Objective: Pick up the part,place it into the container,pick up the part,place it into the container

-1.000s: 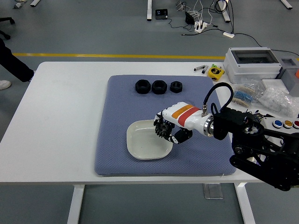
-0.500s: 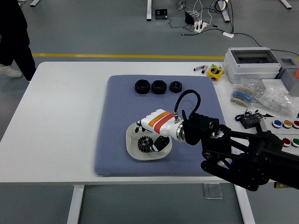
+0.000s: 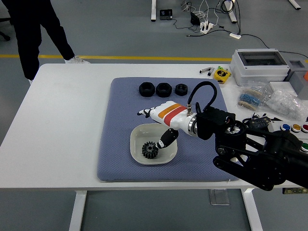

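One black gear [image 3: 150, 150] already in the white dish [image 3: 137, 144]; right hand [image 3: 161, 118] spread and empty above it; three black nuts [image 3: 163, 89] left along the mat's [image 3: 115, 159] far edge.

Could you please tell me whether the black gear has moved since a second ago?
Yes. The gear has gone from the right hand at the dish's right rim down into the white dish, lying left of centre, released.

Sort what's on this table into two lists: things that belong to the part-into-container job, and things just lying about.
Job:
right hand, open above the dish
white dish on the blue mat
black gear lying in the dish
three black nuts in a row at the mat's far edge

Lying about:
grey box
yellow tape measure
plastic bags
button panel
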Controlling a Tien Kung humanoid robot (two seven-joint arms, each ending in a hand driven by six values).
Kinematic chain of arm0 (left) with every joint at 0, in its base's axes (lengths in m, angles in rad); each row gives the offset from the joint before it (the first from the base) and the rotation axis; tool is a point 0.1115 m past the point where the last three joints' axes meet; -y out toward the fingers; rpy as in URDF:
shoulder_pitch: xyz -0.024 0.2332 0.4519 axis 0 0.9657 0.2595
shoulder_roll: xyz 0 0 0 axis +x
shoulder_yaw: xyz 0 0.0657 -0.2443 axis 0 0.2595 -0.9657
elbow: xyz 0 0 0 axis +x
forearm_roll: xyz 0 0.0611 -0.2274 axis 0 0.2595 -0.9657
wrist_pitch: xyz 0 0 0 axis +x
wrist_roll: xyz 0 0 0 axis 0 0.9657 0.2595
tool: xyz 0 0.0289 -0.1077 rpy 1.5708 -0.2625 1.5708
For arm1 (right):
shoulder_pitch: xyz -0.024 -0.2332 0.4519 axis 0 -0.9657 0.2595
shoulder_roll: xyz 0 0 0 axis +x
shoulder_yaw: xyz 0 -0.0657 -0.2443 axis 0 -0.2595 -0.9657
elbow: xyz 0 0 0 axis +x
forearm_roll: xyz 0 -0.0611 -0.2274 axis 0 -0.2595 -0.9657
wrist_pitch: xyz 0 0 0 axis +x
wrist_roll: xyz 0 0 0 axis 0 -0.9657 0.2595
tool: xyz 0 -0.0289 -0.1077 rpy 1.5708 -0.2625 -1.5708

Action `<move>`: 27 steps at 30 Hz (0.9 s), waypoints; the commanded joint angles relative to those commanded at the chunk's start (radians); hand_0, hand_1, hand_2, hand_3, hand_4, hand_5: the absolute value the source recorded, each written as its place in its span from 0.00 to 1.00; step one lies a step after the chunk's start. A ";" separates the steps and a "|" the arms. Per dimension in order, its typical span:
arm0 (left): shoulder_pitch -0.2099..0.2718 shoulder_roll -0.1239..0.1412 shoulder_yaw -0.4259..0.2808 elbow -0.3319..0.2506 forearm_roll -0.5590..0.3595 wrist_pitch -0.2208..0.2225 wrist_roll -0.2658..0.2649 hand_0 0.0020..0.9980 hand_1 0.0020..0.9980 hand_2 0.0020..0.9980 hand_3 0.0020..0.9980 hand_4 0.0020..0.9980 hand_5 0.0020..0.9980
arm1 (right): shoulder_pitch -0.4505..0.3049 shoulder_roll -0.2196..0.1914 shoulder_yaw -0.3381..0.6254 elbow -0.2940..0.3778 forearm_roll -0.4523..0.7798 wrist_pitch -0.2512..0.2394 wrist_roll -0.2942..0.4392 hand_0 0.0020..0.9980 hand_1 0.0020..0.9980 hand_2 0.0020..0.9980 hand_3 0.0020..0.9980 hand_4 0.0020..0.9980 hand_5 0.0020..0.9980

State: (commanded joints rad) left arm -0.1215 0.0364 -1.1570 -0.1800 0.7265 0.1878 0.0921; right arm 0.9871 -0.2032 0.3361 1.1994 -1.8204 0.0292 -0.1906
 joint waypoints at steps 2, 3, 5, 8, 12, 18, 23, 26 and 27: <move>0.000 0.000 0.000 0.000 0.000 0.000 0.000 0.71 0.61 0.64 0.56 0.62 0.69 | 0.001 -0.006 0.010 -0.022 0.003 -0.003 0.000 0.53 0.62 0.78 0.91 1.00 0.30; 0.000 0.000 0.000 0.000 -0.001 0.000 0.000 0.71 0.61 0.64 0.56 0.62 0.69 | 0.001 -0.009 0.015 -0.042 0.007 -0.005 0.002 0.53 0.62 0.78 0.91 1.00 0.30; 0.000 0.000 0.000 0.000 -0.003 0.000 -0.001 0.71 0.60 0.64 0.56 0.62 0.69 | 0.003 -0.013 0.018 -0.080 0.011 -0.007 0.007 0.51 0.61 0.74 0.83 0.98 0.29; 0.000 -0.002 0.002 0.000 -0.006 0.001 -0.001 0.71 0.60 0.64 0.56 0.62 0.69 | 0.010 -0.012 0.003 -0.133 0.020 -0.004 0.011 0.51 0.61 0.74 0.83 0.98 0.29; 0.000 -0.003 0.007 0.000 -0.008 0.001 0.000 0.71 0.60 0.64 0.56 0.62 0.69 | 0.029 -0.002 -0.048 -0.210 0.032 0.001 0.017 0.51 0.61 0.74 0.82 0.96 0.28; 0.001 -0.005 0.012 0.000 -0.014 0.001 -0.001 0.71 0.61 0.64 0.56 0.62 0.69 | 0.033 0.012 -0.104 -0.293 0.053 -0.008 0.039 0.50 0.60 0.72 0.80 0.94 0.28; 0.000 -0.007 0.018 0.000 -0.019 0.000 -0.001 0.71 0.61 0.64 0.56 0.62 0.69 | 0.020 0.022 -0.117 -0.339 0.067 -0.026 0.057 0.50 0.59 0.71 0.78 0.92 0.28; 0.000 -0.008 0.018 0.000 -0.017 -0.001 0.000 0.71 0.61 0.64 0.56 0.62 0.69 | 0.010 0.028 -0.118 -0.357 0.072 -0.037 0.072 0.50 0.59 0.71 0.78 0.92 0.28; 0.000 -0.008 0.019 0.000 -0.017 -0.001 0.000 0.71 0.61 0.64 0.56 0.62 0.69 | 0.007 0.028 -0.118 -0.362 0.075 -0.041 0.077 0.50 0.59 0.71 0.78 0.92 0.28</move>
State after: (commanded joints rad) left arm -0.1212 0.0286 -1.1380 -0.1800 0.7098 0.1869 0.0920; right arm 0.9940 -0.1749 0.2185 0.8375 -1.7456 -0.0116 -0.1136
